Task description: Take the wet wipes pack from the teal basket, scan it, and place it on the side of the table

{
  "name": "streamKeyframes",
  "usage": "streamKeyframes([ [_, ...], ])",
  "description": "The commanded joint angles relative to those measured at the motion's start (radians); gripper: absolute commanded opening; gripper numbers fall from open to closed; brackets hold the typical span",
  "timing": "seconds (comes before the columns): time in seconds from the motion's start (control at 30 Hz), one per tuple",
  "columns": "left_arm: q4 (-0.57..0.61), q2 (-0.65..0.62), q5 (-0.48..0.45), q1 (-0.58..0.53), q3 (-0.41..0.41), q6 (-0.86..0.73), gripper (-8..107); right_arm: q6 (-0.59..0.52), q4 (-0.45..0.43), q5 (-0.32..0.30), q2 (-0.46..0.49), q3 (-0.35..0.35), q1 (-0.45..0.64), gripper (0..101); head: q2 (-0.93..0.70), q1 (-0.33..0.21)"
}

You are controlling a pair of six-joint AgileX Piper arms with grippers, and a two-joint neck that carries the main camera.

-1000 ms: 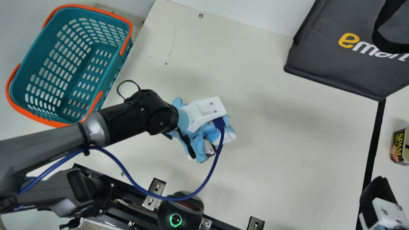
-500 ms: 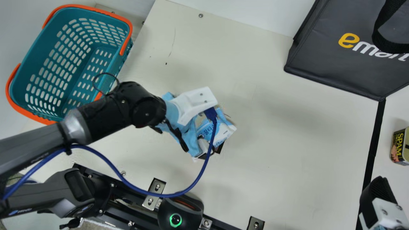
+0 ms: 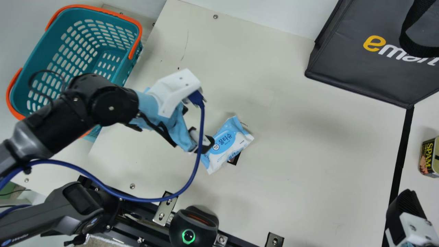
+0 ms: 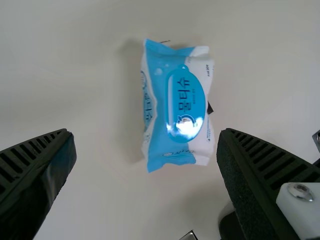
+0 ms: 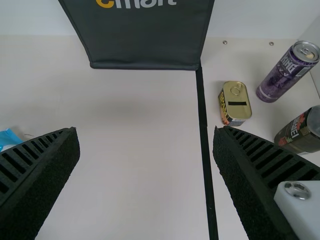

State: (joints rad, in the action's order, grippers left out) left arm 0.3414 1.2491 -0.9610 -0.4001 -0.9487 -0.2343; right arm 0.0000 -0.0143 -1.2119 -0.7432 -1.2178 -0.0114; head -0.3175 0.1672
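One wet wipes pack (image 3: 227,145), centre of frame, lies loose; left gripper (image 4: 146,134) and right gripper (image 5: 146,132), fingers apart; an off-centre pinch may let the soft pack slip.

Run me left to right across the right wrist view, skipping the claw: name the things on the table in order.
Wet wipes pack → dark bag → small tin → purple can

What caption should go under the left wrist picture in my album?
Black fingers wide open, the wet wipes pack lying free beyond them.
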Motion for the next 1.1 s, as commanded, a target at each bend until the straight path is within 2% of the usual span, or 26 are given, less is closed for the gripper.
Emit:
streamKeyframes([
  [0.0, -0.011, -0.022, -0.015, 0.029, -0.007, 0.027, 90, 0.000, 0.000, 0.000, 0.000, 0.000, 0.000, 95, -0.004, -0.029],
  [0.3, -0.056, -0.105, -0.076, 0.145, -0.052, 0.119, 90, 0.000, 0.000, 0.000, 0.000, 0.000, 0.000, 95, -0.004, -0.029],
  [0.5, -0.057, -0.106, -0.078, 0.144, -0.051, 0.119, 90, 0.000, 0.000, 0.000, 0.000, 0.000, 0.000, 95, -0.004, -0.029],
  [1.0, -0.057, -0.106, -0.078, 0.144, -0.051, 0.119, 90, 0.000, 0.000, 0.000, 0.000, 0.000, 0.000, 95, 0.345, -0.029],
  [1.07, -0.057, -0.106, -0.078, 0.144, -0.051, 0.119, 90, 0.000, 0.000, 0.000, 0.000, 0.000, 0.000, 95, 0.345, -0.029],
])
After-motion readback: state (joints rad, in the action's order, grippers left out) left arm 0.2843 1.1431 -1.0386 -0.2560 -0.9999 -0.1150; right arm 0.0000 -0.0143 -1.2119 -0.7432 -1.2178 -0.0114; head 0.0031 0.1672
